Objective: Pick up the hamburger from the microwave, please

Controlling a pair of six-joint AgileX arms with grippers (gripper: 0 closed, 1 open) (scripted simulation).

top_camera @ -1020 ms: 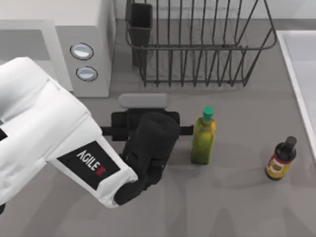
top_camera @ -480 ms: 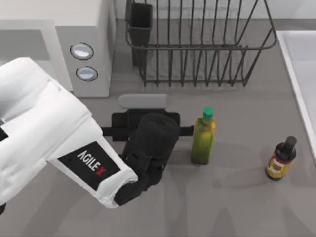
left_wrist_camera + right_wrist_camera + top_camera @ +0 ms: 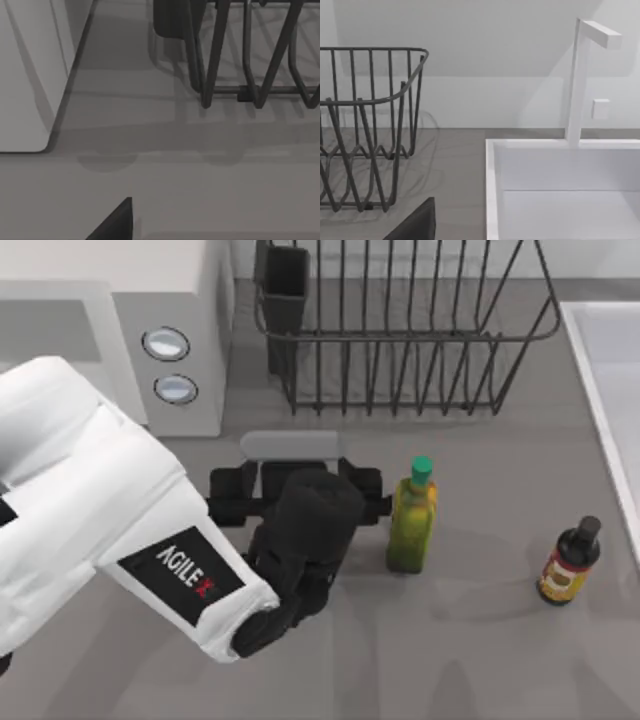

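Black left claw (image 3: 295, 480) spread before boxy white microwave (image 3: 150, 335).

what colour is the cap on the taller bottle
Green; the cap on the yellow-green bottle shows best in the top view.

"AGILEX" in white and red on left arm (image 3: 185, 570) black panel

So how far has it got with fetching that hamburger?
Nothing finished that I can confirm. The left gripper hovers over the table just outside the microwave, beside the oil bottle, holding no burger that I can see. The right arm idles facing the sink. Seemingly left: reaching into the microwave and gripping the hamburger.
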